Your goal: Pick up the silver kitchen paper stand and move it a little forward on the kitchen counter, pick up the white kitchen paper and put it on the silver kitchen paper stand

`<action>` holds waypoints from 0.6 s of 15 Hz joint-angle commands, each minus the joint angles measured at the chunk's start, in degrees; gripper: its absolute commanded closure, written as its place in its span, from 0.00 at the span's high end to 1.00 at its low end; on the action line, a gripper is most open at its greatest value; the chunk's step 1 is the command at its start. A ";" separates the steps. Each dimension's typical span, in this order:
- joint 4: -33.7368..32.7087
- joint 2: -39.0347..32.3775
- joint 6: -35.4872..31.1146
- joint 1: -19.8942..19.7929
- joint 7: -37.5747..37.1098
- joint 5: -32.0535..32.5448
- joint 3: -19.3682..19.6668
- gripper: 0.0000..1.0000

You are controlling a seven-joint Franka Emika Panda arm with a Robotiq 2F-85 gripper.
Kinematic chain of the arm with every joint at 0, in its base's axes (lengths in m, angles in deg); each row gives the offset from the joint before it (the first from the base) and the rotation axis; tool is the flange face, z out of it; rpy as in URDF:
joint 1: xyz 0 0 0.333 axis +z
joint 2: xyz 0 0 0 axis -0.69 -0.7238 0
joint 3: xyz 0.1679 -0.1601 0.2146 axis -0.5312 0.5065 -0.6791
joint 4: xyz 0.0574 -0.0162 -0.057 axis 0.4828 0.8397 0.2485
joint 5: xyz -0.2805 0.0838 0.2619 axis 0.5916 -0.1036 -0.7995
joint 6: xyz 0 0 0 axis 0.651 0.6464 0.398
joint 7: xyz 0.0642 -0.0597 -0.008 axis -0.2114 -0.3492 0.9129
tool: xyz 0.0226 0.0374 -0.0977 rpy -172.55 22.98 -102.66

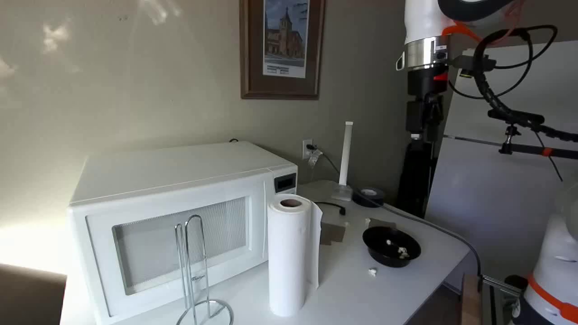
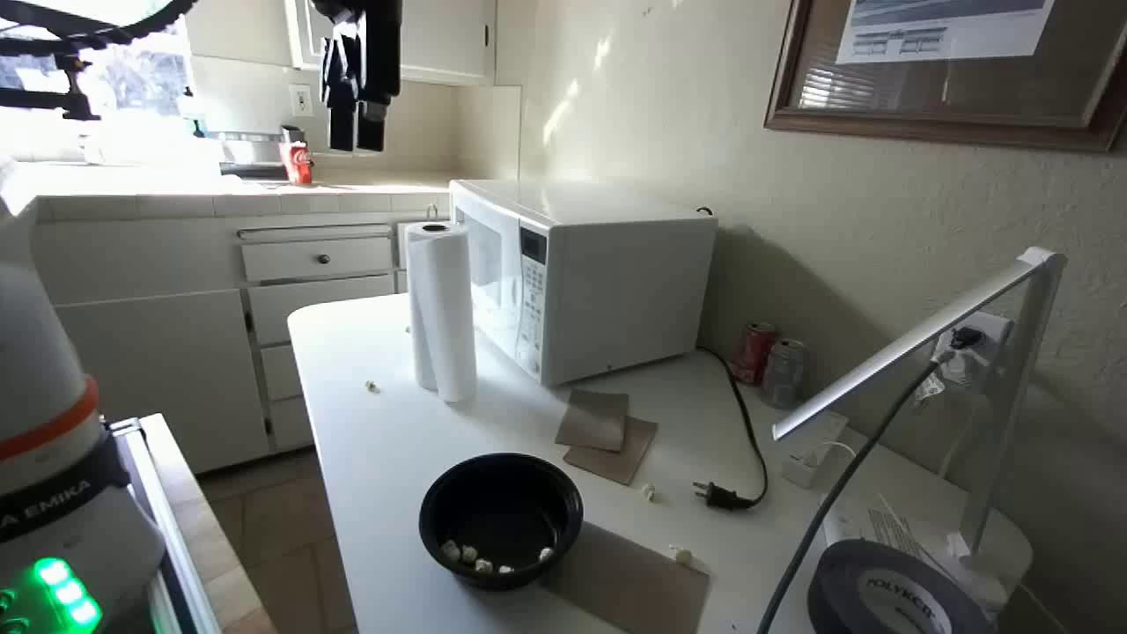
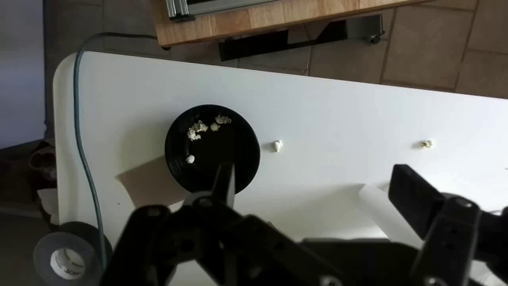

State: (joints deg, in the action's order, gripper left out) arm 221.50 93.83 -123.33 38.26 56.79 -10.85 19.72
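The silver kitchen paper stand [image 1: 198,278] stands upright on the kitchen counter [image 1: 343,289], in front of the microwave door. In an exterior view only the tip of its loop [image 2: 431,210] shows above the roll. To its right in an exterior view, the white kitchen paper [image 1: 286,257] rises upright on the counter, its loose sheet hanging at one side. My gripper [image 1: 422,135] hangs high over the counter, well apart from both. In the wrist view the gripper [image 3: 313,172] has its fingers wide apart with nothing held; the roll [image 3: 391,216] lies below, partly hidden by a finger.
A white microwave [image 2: 625,291] stands against the wall behind the roll. A black bowl [image 2: 506,515] with popcorn pieces sits nearer the counter's end. A white upright post [image 1: 346,153], a tape roll [image 1: 369,197], brown sheets [image 2: 594,418] and a long cable [image 1: 433,224] are also around.
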 commanded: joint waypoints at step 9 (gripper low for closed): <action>-0.67 -1.43 -0.73 1.87 0.81 1.01 -0.47 1.00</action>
State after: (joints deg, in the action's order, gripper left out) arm 221.44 93.79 -123.33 38.42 56.79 -10.80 19.71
